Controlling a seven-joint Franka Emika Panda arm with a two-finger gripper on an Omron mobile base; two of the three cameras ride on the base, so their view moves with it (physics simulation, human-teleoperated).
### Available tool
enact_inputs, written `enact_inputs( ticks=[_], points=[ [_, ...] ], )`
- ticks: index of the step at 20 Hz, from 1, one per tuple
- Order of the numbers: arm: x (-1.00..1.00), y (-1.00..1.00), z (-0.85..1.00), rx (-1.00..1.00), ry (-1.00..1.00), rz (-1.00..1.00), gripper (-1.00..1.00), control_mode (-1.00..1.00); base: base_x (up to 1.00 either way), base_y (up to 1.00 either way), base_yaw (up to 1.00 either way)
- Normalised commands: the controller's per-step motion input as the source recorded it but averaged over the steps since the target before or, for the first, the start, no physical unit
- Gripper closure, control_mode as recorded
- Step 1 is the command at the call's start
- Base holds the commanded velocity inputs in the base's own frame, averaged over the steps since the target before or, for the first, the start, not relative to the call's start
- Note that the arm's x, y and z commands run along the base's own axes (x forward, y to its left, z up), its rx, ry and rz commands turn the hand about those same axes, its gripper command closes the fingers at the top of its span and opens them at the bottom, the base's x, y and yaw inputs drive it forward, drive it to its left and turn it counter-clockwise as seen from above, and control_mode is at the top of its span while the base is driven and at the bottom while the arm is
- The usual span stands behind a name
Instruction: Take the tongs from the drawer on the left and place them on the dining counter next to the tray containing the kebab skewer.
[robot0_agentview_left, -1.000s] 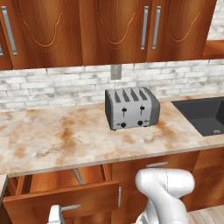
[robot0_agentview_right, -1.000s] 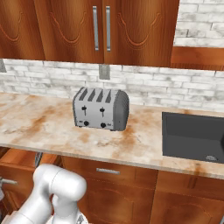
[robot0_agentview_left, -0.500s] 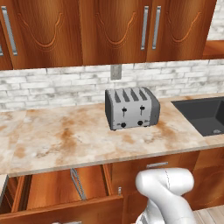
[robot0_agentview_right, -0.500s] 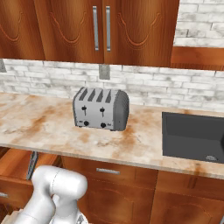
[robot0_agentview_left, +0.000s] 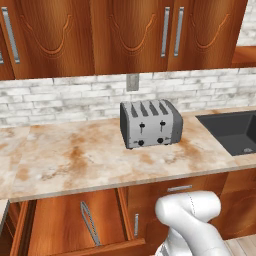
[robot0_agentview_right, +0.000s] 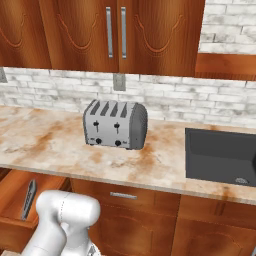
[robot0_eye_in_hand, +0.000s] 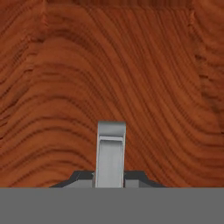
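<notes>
Drawer (robot0_agentview_left: 70, 225) has slid further out, hand (robot0_eye_in_hand: 110, 177) clamped on its handle (robot0_eye_in_hand: 110, 153), tongs (robot0_agentview_left: 90, 222) inside.

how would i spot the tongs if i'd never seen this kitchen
Find the marbled wall counter with the silver toaster. Below its left part a wooden drawer stands pulled out. The tongs lie on its floor: two slim grey metal arms joined at one end, the drawer's one visible item.

You can't see the whole front of the drawer (robot0_agentview_left: 75, 225): the left base view's bottom edge cuts it off. The arm hides its right end in the right base view. The sink (robot0_agentview_right: 220, 155) runs off the right edge.
</notes>
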Motion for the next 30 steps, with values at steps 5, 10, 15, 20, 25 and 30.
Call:
enact_inputs(
  ticks=[5,10,15,20,25,30],
  points=[
    [-0.53,0.0,0.0,0.0,0.0,0.0,1.0,-1.0,0.0,0.0,0.0],
    [0.0,0.0,0.0,0.0,0.0,0.0,-1.0,-1.0,0.0,0.0,0.0],
    [-0.1,0.0,0.0,0.0,0.0,0.0,-1.0,-1.0,0.0,0.0,0.0],
    [-0.72,0.0,0.08,0.03,-0.02,0.0,-1.0,-1.0,0.0,0.0,0.0],
    [-0.91,0.0,0.51,0.07,-0.04,0.0,-1.0,-1.0,0.0,0.0,0.0],
    [-0.91,-0.01,0.62,0.06,0.0,0.0,-1.0,-1.0,0.0,0.0,0.0]
  ],
)
